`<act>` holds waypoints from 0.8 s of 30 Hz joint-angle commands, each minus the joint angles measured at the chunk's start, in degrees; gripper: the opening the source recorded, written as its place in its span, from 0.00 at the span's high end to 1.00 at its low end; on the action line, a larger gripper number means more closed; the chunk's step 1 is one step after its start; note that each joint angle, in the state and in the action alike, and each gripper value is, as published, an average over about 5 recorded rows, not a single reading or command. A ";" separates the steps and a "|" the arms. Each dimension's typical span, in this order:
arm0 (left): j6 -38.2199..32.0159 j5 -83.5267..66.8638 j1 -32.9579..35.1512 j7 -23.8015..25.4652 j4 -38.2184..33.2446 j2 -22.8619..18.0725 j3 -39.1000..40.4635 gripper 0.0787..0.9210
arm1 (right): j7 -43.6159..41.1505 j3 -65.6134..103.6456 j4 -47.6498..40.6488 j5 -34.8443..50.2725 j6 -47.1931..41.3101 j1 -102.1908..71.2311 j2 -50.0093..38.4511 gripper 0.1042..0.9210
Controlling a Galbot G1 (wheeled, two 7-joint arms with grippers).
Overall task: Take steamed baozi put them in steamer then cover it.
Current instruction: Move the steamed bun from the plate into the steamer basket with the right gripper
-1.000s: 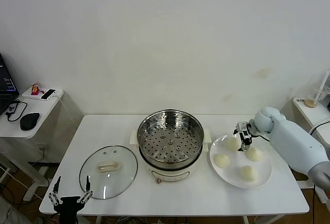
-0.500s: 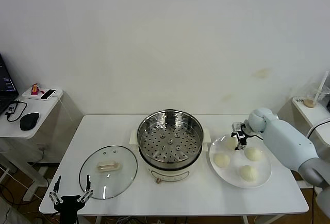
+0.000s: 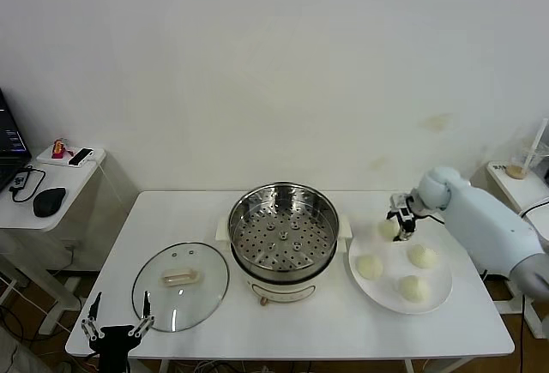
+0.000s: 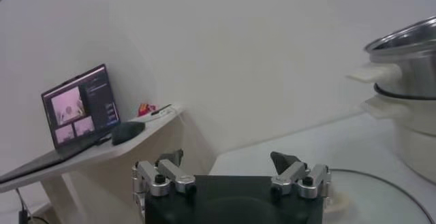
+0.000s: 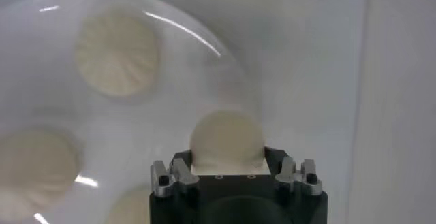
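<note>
We've got a white table (image 3: 343, 330) against a plain white wall. The steamer (image 3: 283, 237) sits in the middle with its tray bare, and the cover (image 3: 180, 285) lies flat on the table to its left. Our right gripper (image 3: 399, 225) is pinched on one baozi (image 5: 227, 139), held above the far edge of the white plate (image 3: 437, 300); the other three buns (image 3: 369, 267) rest on that plate. Our left gripper (image 4: 228, 171) hangs spread wide at the table's front left corner, grasping nothing.
</note>
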 commanded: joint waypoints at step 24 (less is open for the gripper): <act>-0.06 -2.51 -0.47 0.07 0.28 1.73 -2.69 0.12 | 4.49 -33.47 13.03 23.11 8.31 30.00 16.77 0.32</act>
